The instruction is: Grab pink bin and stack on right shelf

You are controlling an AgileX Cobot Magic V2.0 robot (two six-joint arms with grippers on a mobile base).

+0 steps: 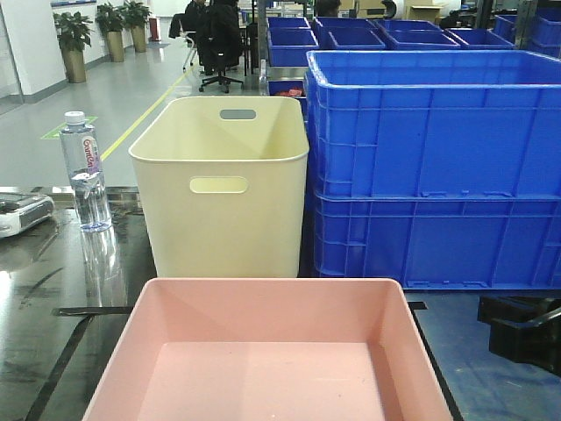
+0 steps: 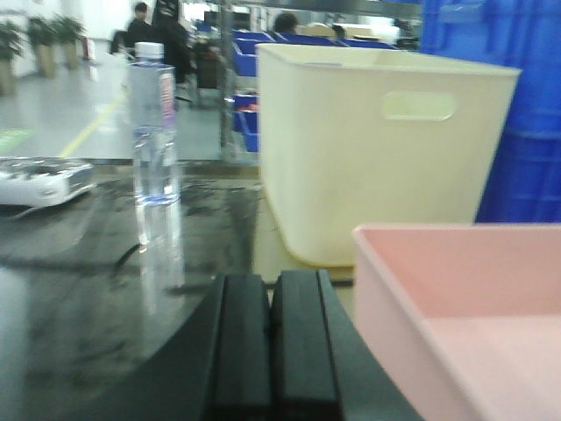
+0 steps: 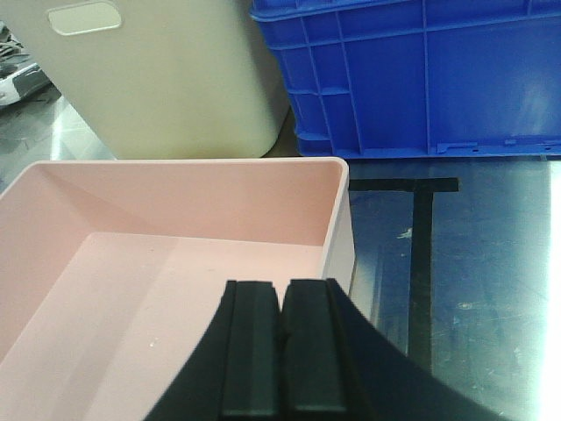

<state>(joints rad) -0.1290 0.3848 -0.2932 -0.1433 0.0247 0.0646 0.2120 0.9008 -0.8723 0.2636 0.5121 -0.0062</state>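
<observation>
The pink bin [image 1: 263, 351] stands empty at the near middle of the dark glossy deck of the right shelf [image 1: 53, 289]. In the left wrist view my left gripper [image 2: 272, 285] is shut on nothing and hovers over the deck [image 2: 88, 289], just outside the left wall of the pink bin [image 2: 473, 298]. Seen from the right wrist, my right gripper [image 3: 282, 289] is also shut and empty. It hangs just outside the pink bin [image 3: 158, 263], close to its right wall, with bare deck [image 3: 473, 281] to the right. Only my right gripper shows in the front view.
A tall cream bin [image 1: 223, 175] with handle slots stands right behind the pink one. Two stacked blue crates [image 1: 438, 149] fill the back right. A water bottle [image 1: 85, 171] and a white device [image 1: 22, 213] sit at the left; my right gripper hangs at the right edge.
</observation>
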